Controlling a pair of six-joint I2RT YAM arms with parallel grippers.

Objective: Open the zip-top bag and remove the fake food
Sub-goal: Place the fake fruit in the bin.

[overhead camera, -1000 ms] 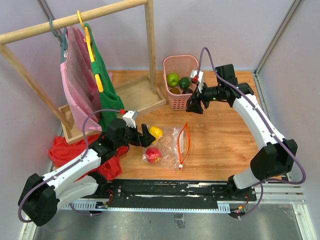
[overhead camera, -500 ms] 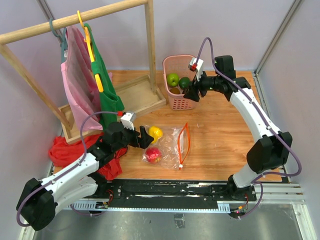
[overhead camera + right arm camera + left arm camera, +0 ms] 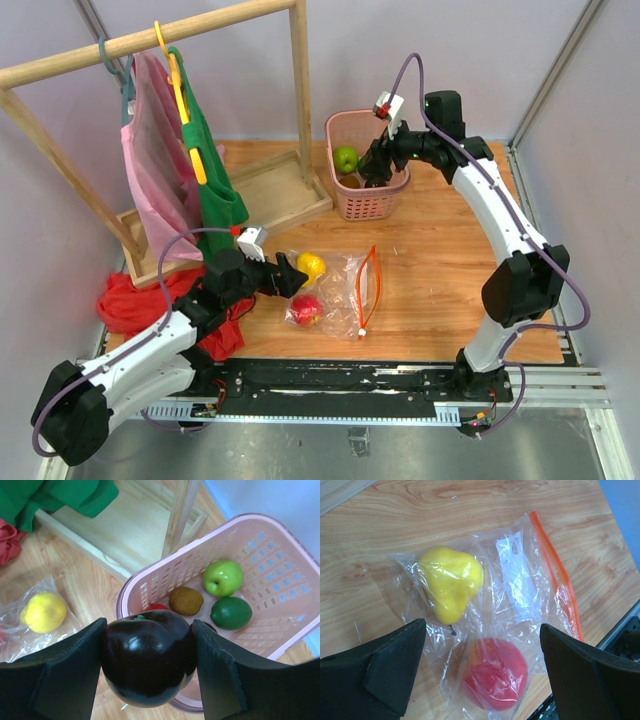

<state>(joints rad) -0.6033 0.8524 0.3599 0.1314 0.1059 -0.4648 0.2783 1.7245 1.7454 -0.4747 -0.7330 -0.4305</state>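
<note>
Two foods inside bag (image 3: 348, 290), yellow piece (image 3: 312, 264) and red piece (image 3: 306, 309), unmoved; bag flat near table's front edge. Left gripper (image 3: 482, 627) spread wide, empty, at bag's left as before. Right gripper (image 3: 148, 625), a second ago low before basket (image 3: 352, 116), now raised over its rim, fingers half-spread, clamping dark purple piece (image 3: 148, 662). Wooden table (image 3: 440, 270); red cloth (image 3: 130, 300) left; rack (image 3: 298, 90) behind; pale walls (image 3: 450, 50).
</note>
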